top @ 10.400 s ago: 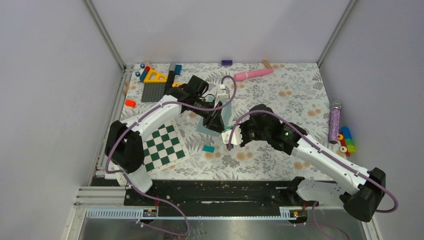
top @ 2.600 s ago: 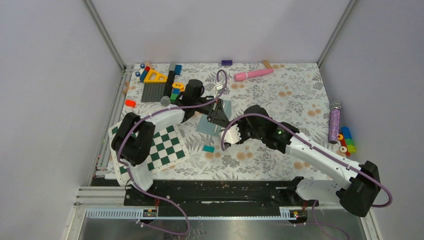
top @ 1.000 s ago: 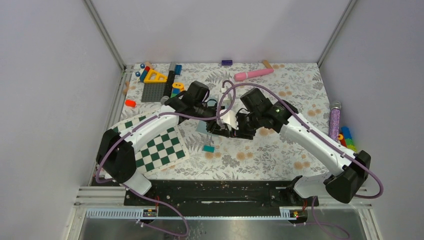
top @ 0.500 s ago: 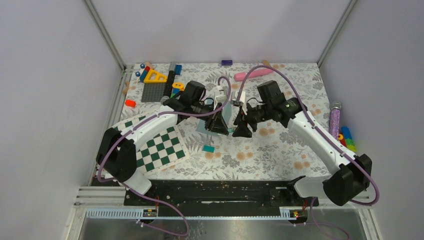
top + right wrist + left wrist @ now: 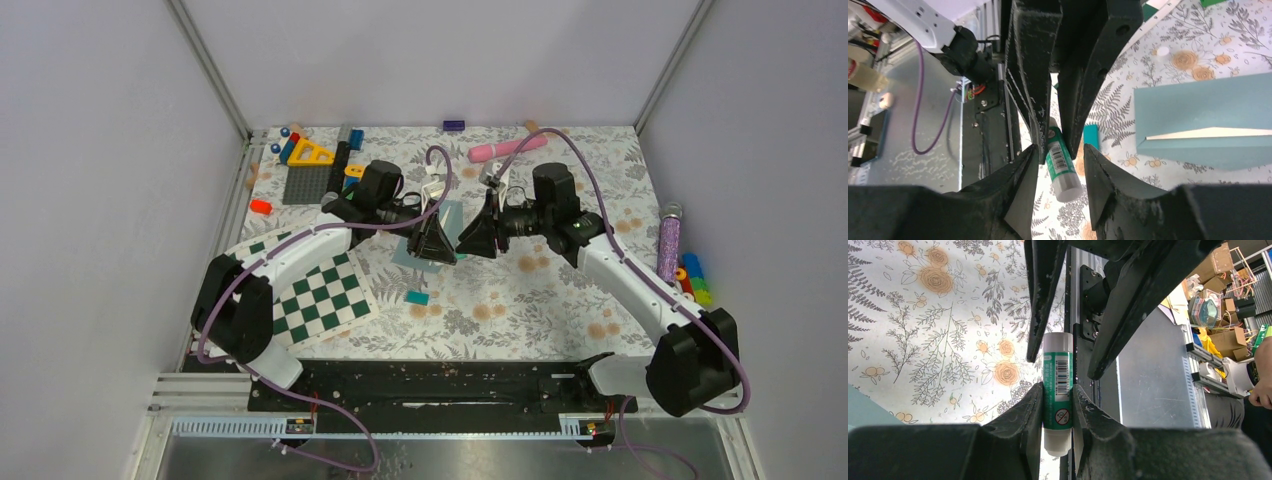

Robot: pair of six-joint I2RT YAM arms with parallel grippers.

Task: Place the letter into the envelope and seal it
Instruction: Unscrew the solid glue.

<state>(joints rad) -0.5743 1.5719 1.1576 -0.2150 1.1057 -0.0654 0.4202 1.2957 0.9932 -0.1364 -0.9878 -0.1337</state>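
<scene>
The left end effector (image 5: 1058, 390) is clamped narrow on a green-and-white glue stick (image 5: 1057, 385), gripping its labelled body. Facing it tip to tip, the right end effector (image 5: 1060, 150) stands wider. Its fingers (image 5: 1018, 185) sit either side of the stick's white end, with a sliver of space on each side. Both hang above the floral bench (image 5: 560, 300). The envelope (image 5: 1198, 107) lies flat on the bench, below and just to one side of the meeting fingertips. A thin cream wedge of the letter (image 5: 1208, 133) shows under its flap. A small teal block (image 5: 1091, 136) lies near the envelope.
</scene>
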